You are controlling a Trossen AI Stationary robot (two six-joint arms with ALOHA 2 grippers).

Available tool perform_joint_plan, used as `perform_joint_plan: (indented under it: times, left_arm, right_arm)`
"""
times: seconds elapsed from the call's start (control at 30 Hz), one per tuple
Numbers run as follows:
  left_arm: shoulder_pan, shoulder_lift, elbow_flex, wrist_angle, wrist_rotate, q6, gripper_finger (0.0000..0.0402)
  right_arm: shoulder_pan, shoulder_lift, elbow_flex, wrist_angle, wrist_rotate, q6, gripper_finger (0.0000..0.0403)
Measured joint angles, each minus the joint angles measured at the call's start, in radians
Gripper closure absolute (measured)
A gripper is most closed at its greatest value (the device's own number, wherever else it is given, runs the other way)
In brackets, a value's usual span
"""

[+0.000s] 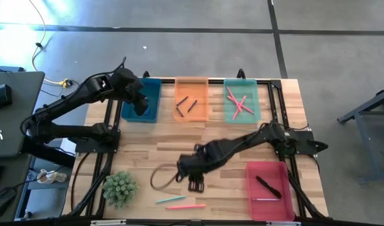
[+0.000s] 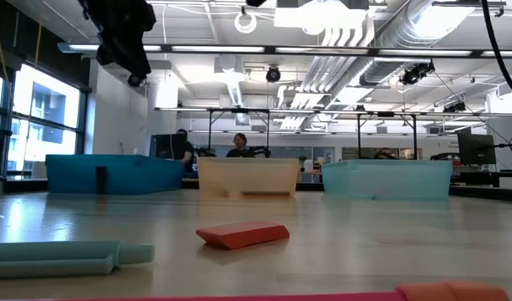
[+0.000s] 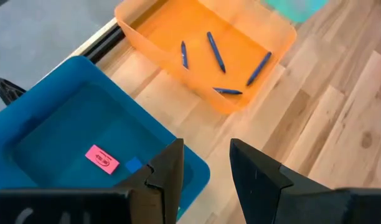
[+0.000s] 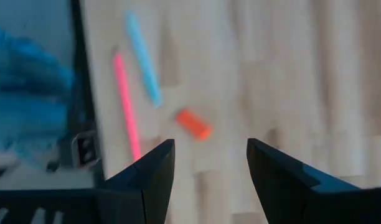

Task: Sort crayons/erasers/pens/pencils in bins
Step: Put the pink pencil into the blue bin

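My left gripper (image 3: pixel 206 169) hangs open above the near right corner of the dark blue-teal bin (image 1: pixel 142 100). In that bin lie a pink eraser (image 3: pixel 102 159) and a blue eraser (image 3: pixel 134 165). My right gripper (image 4: pixel 209 160) is open above the table's middle front (image 1: pixel 193 176), over an orange-red eraser (image 4: pixel 193 123) that lies flat on the wood (image 2: pixel 242 234). A pink pencil (image 4: pixel 125 106) and a light blue pencil (image 4: pixel 142 56) lie near the front edge (image 1: pixel 179 203). The orange bin (image 1: pixel 192 99) holds crayons (image 3: pixel 215 53).
The green-teal bin (image 1: pixel 242 100) holds pink pencils (image 1: pixel 239 100). The red-pink bin (image 1: pixel 267 188) at the near right holds a black pen (image 1: pixel 267 186) and a grey one. A small green plant (image 1: pixel 120 188) stands near left, with a cable loop (image 1: pixel 159 177) beside my right gripper.
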Motion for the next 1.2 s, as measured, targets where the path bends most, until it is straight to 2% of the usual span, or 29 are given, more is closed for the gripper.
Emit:
perform_joint_plan:
  times: [0.13, 0.6, 0.8, 1.2]
  left_arm:
    - [0.000, -0.003, 0.000, -0.007, 0.000, 0.000, 0.0284]
    - [0.000, 0.018, 0.000, -0.006, -0.003, -0.027, 0.0284]
    - [0.000, 0.018, 0.000, -0.040, -0.007, -0.027, 0.0284]
    - [0.000, 0.018, 0.000, -0.107, -0.011, 0.033, 0.0284]
  right_arm:
    - [0.062, 0.037, 0.000, 0.000, -0.046, -0.016, 0.0210]
    - [0.212, 0.102, -0.001, 0.019, -0.046, -0.089, 0.0210]
    - [0.243, 0.118, -0.001, 0.053, -0.013, -0.085, 0.0210]
    - [0.241, 0.260, -0.001, 0.121, -0.030, -0.035, 0.0210]
